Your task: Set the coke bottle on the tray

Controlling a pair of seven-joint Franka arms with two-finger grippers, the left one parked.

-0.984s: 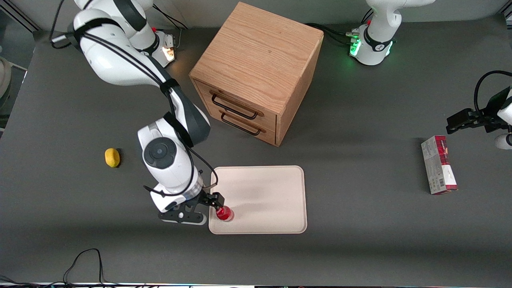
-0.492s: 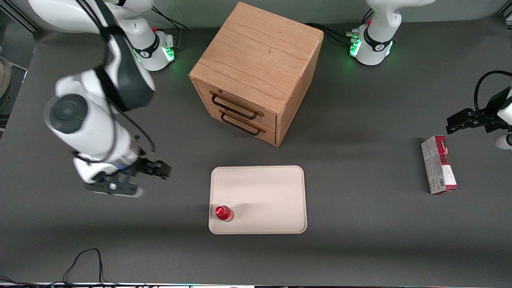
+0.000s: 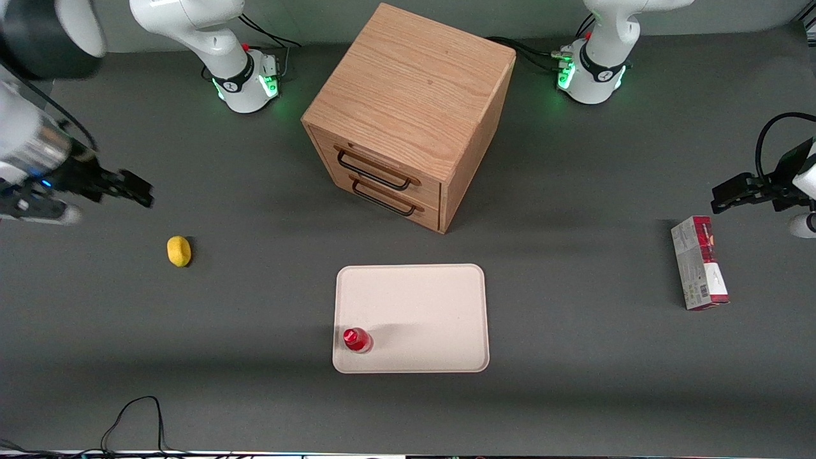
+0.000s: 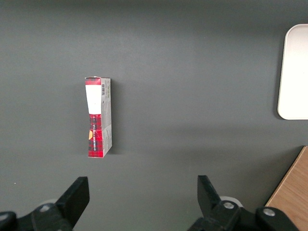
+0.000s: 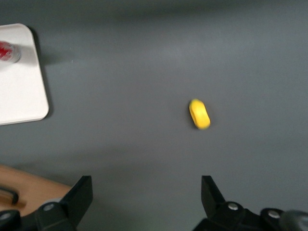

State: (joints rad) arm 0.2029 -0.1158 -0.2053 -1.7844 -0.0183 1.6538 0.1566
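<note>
The small red coke bottle (image 3: 357, 339) stands upright on the cream-white tray (image 3: 421, 312), in the tray's corner nearest the front camera on the working arm's side. The bottle (image 5: 6, 51) and a corner of the tray (image 5: 24, 91) also show in the right wrist view. My gripper (image 3: 141, 191) hangs high over the table toward the working arm's end, well away from the tray. It is open and holds nothing, its fingers (image 5: 82, 192) spread wide apart.
A yellow lemon-like object (image 3: 179, 250) lies on the table near my gripper, also seen as the yellow object (image 5: 199, 114). A wooden two-drawer cabinet (image 3: 408, 108) stands farther from the camera than the tray. A red-and-grey carton (image 3: 699, 262) lies toward the parked arm's end.
My gripper has let go of the bottle, leaving it standing on the tray. The arm then rose and swung away toward the working arm's end of the table.
</note>
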